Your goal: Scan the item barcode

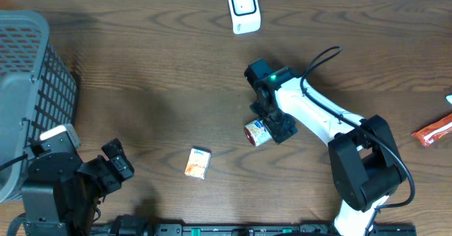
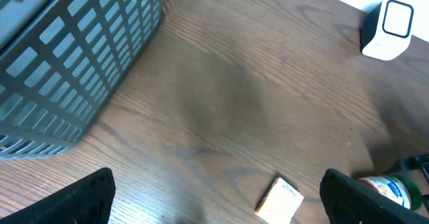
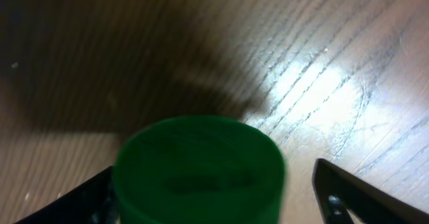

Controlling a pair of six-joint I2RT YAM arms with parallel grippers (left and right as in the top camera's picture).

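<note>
Two sets of fingers show. The big grey basket sits ahead of the left fingers, which are wide open and hold nothing. The white scanner stands well past the right fingers. Those are open around the jar with the green lid, a gap at one side. A little orange box lies on the counter between both sets.

Brown wooden table. On it: grey basket, white scanner, small orange box, green-lidded jar, red packet.
</note>
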